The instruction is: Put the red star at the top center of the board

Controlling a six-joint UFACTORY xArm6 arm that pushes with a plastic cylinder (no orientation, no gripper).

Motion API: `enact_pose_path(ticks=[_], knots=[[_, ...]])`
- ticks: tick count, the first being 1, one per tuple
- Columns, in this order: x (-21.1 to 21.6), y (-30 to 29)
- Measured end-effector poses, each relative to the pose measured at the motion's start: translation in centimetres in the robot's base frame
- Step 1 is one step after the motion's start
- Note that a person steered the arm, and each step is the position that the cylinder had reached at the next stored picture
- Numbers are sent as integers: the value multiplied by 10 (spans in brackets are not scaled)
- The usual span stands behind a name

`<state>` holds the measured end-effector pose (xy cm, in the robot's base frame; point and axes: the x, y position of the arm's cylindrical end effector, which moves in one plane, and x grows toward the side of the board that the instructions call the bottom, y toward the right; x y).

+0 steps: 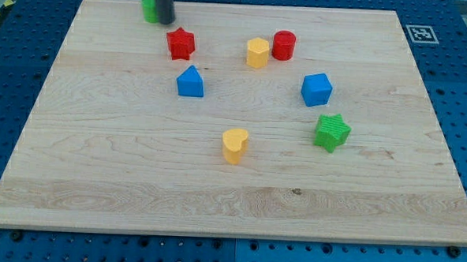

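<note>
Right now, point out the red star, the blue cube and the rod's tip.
red star (180,43), camera view, top face.
blue cube (317,89), camera view, front upper edge.
my tip (165,22), camera view, rod's very end.

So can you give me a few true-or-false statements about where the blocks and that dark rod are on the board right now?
1. My tip is near the view's top left, right beside a green block. True.
2. The red star already sits at the top center of the board. False: it lies left of center, just below my tip.
3. The yellow hexagonal block and the red cylinder stand close together. True.
4. The green star is at the view's left edge. False: it is on the view's right, below the blue cube.
5. The yellow heart lies lower in the view than the blue house-shaped block. True.
</note>
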<state>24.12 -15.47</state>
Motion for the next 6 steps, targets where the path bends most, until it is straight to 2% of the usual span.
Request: enact_pose_path(ticks=[1,2,3,4,5,6], knots=[[2,-24],[58,38],[55,100],[15,100],[2,81],[-23,40]])
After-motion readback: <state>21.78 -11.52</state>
